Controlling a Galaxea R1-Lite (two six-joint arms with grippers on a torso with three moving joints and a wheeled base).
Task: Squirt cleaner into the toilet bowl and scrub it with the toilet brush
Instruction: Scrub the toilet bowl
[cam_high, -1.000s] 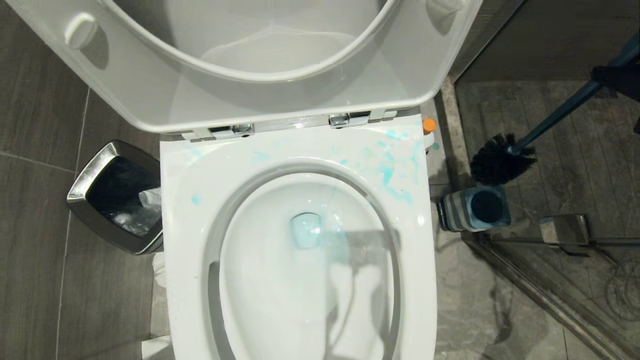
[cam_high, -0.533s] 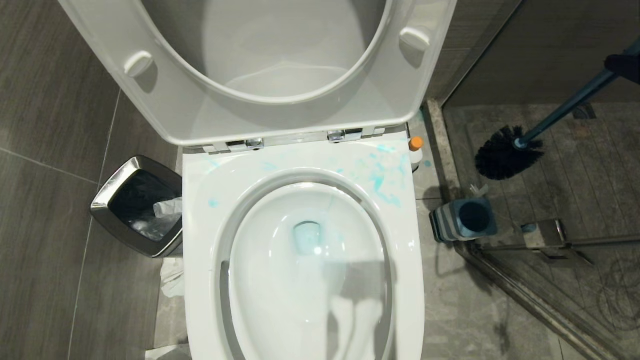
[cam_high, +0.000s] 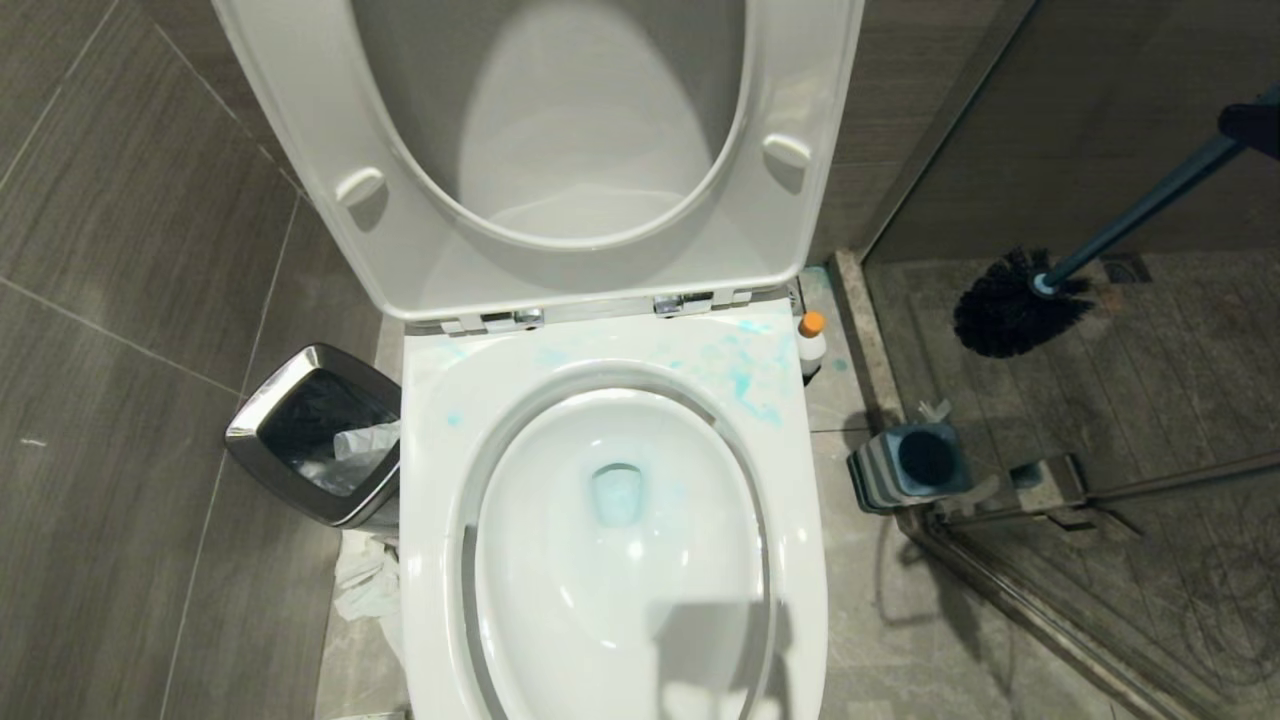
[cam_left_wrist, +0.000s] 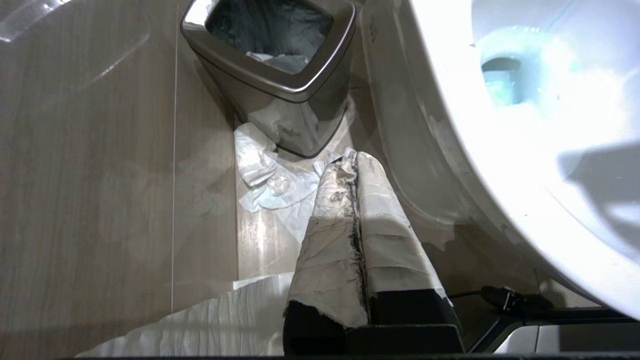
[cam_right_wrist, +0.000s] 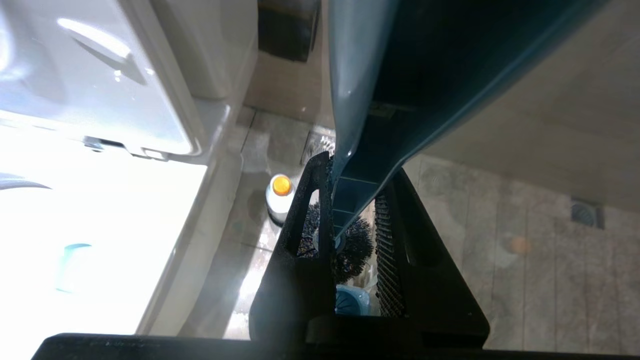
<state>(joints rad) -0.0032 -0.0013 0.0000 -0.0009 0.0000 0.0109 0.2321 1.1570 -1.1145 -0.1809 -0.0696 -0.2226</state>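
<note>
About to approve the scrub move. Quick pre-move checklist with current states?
1. Right tool shut on toilet brush handle: ok.
2. Bristle head clear of its holder: ok, it hangs above the floor, off to the toilet's side.
3. Seat and lid raised, toilet bowl open: ok.
4. Teal cleaner in bowl water: ok; splashes also on the rim.
5. Cleaner bottle out of brush path: ok, upright on the floor beside the toilet.
6. Left tool shut, low beside the bowl: ok.

Tiled floor (cam_high: 150, 300) bears toilet (cam_high: 810, 560), bin (cam_high: 262, 425), cleaner (cam_high: 812, 345), holder (cam_high: 905, 465).
</note>
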